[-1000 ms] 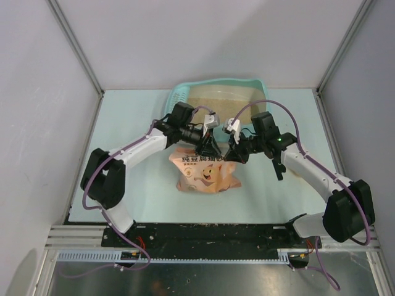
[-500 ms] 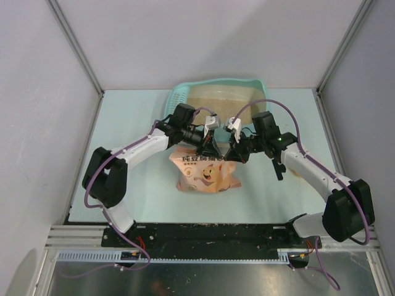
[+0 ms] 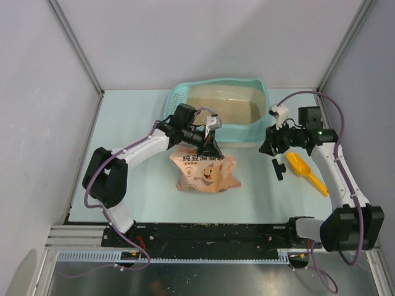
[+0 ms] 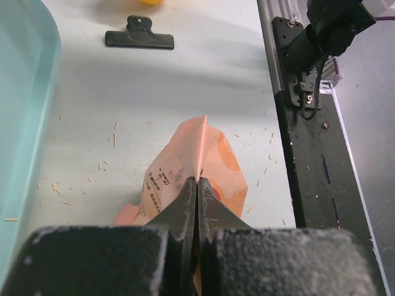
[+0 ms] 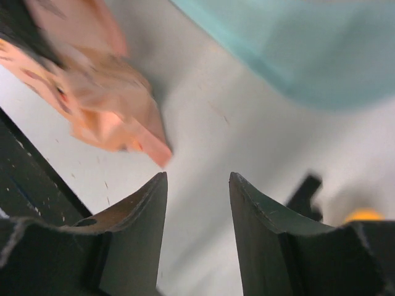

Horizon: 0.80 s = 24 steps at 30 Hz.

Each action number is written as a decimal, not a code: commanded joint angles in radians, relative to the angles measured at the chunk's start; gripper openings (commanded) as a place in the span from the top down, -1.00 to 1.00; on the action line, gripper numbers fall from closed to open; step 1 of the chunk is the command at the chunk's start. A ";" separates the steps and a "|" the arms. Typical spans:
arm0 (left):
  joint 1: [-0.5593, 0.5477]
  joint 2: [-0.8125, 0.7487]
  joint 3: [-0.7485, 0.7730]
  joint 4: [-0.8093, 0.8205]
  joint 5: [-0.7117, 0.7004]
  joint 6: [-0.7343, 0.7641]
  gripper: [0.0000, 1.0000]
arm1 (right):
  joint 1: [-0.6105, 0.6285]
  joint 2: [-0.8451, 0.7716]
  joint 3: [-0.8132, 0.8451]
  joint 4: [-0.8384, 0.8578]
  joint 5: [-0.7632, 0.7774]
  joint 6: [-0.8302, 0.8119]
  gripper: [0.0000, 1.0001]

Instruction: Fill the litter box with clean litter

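Left gripper: I pinch the bag top shut; box with litter lies just beyond. My right gripper stands apart, empty, beside box; scoop and clip near.

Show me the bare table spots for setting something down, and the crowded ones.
Bare: the far-left corner between the wall and the litter box; the near strip between the bag and the base rail. Crowded: right side, with clip, scoop and right gripper; and where the left gripper pinches the bag.
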<state>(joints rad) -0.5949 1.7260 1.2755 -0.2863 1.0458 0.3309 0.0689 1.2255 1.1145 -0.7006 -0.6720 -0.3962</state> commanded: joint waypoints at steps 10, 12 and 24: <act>-0.034 -0.036 0.005 0.013 -0.026 -0.020 1.00 | -0.311 0.278 -0.013 -0.303 0.264 -0.044 0.12; -0.039 -0.040 0.001 0.013 -0.030 -0.020 1.00 | -0.317 0.296 -0.019 -0.300 0.270 -0.044 0.12; -0.043 -0.049 -0.002 0.012 -0.053 -0.027 1.00 | -0.308 0.396 -0.048 -0.163 0.330 -0.009 -0.04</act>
<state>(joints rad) -0.6228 1.7203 1.2755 -0.2882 1.0016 0.3290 -0.2459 1.5929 1.0657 -0.9100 -0.3534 -0.4076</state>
